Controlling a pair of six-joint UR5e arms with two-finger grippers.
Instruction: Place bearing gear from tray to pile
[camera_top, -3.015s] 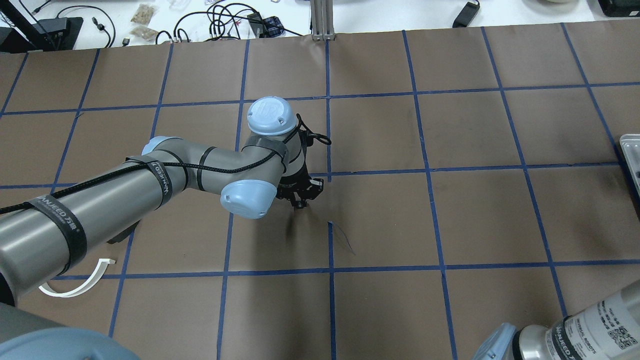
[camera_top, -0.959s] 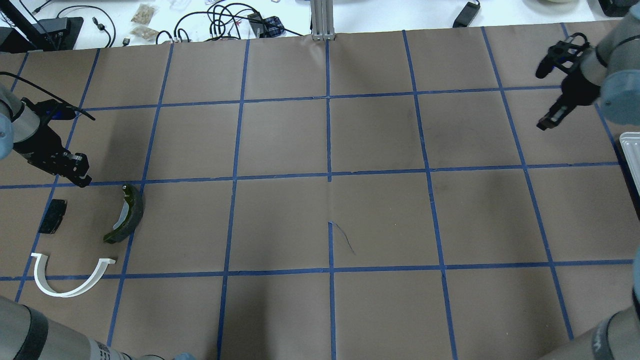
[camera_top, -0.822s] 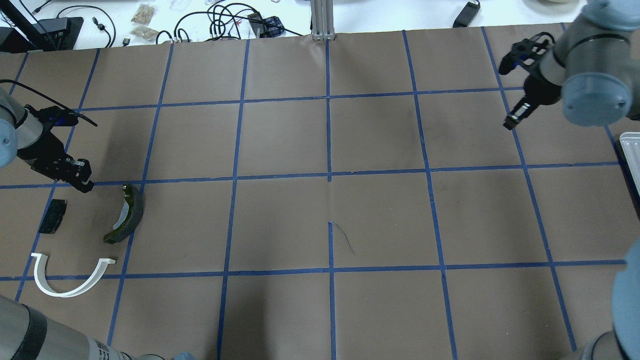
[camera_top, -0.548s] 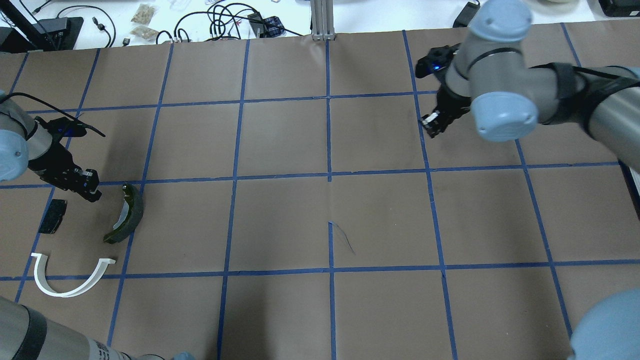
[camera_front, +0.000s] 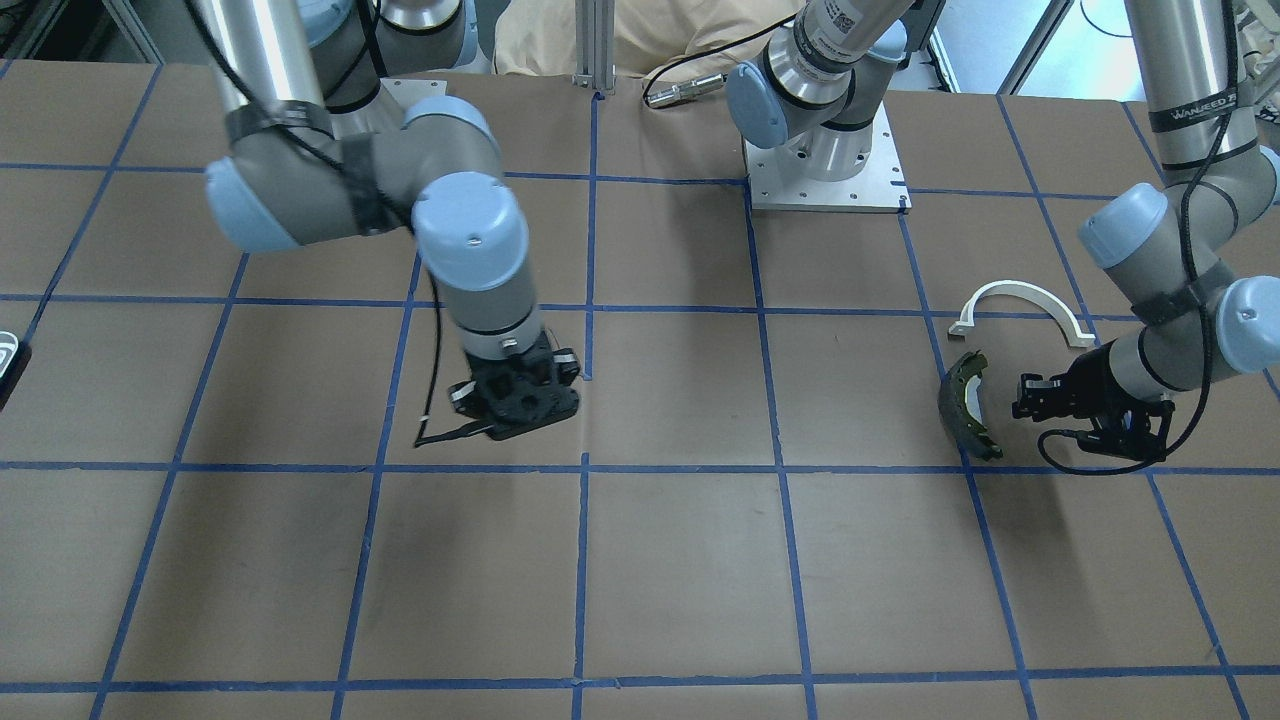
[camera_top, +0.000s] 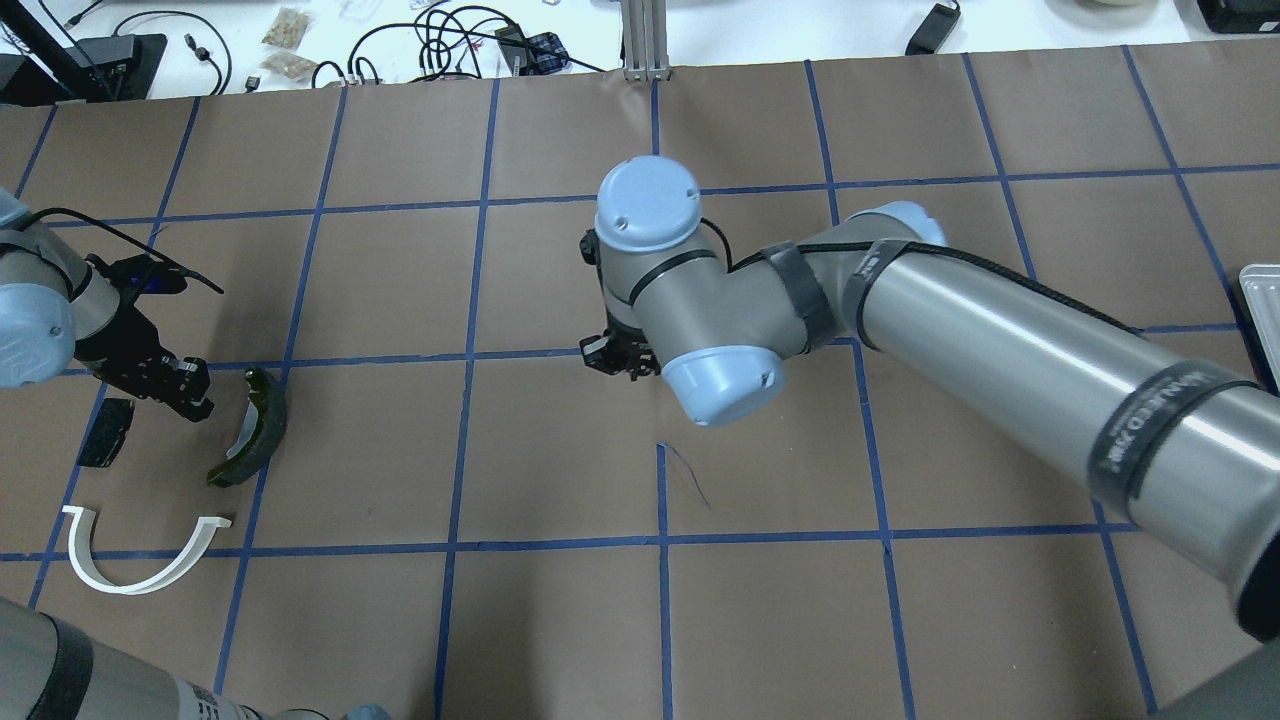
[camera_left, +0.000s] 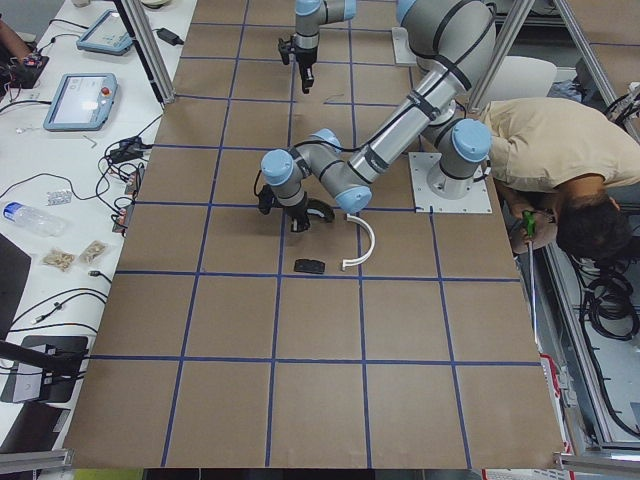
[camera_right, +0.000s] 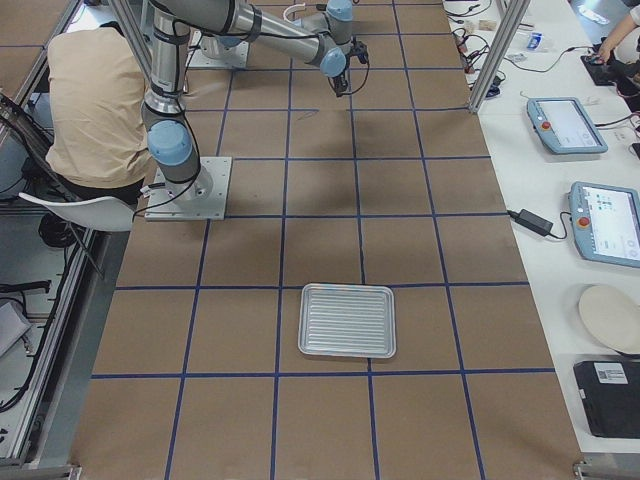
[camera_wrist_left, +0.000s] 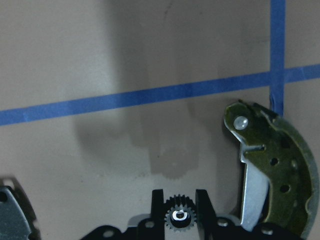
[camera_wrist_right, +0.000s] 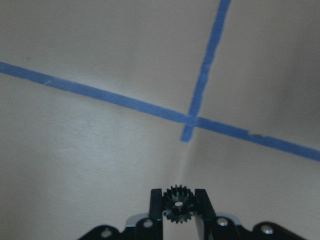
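my left fingers (camera_wrist_left: 159, 202) clamp the bearing gear (camera_wrist_left: 179, 216) over the pile (camera_top: 262, 430) — brake shoe (camera_wrist_left: 280, 175) at 3 o'clock, pad (camera_wrist_left: 12, 215) at 9. i'd lower onto bare desk (camera_wrist_left: 150, 60) between, then part; right fingers (camera_wrist_right: 156, 202) clamp another gear (camera_wrist_right: 176, 202).

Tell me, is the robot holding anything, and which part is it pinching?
Yes, two things. The left gripper holds a small black gear, jaws pinching its toothed rim from both sides. The right gripper holds a second gear the same way.
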